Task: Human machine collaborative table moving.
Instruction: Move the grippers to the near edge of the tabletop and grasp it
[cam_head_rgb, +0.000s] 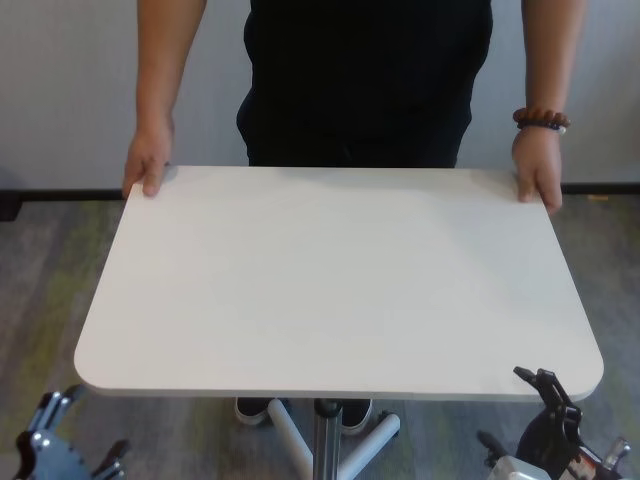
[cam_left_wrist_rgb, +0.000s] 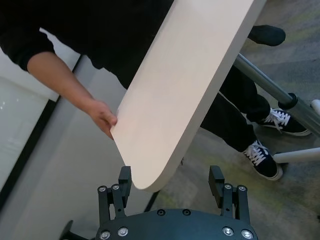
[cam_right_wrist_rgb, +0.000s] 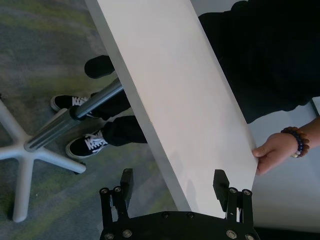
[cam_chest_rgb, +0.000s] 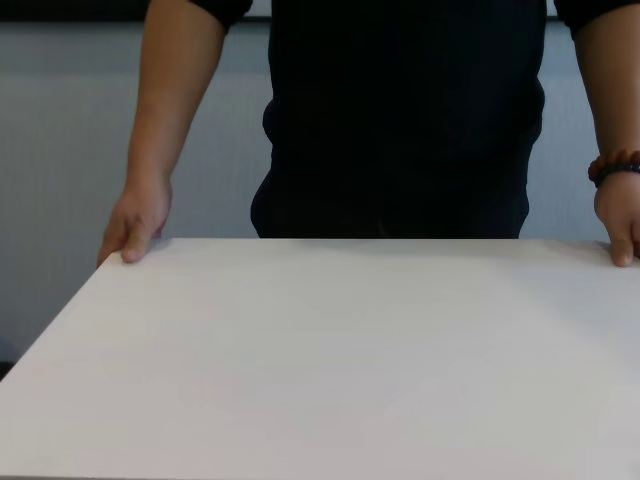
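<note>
While claws (cam_left_wrist_rgb: 171, 181) gape, table (cam_head_rgb: 340, 280) corners sit between.

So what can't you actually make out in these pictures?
- The human's face: cut off by the top edge in head and chest views.
- Both grippers: out of the chest view, at the table's near corners.
- Table base: partly cut off in the wrist views.

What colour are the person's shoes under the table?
The shoes are black with white laces and white soles, clearest in the left wrist view.
</note>
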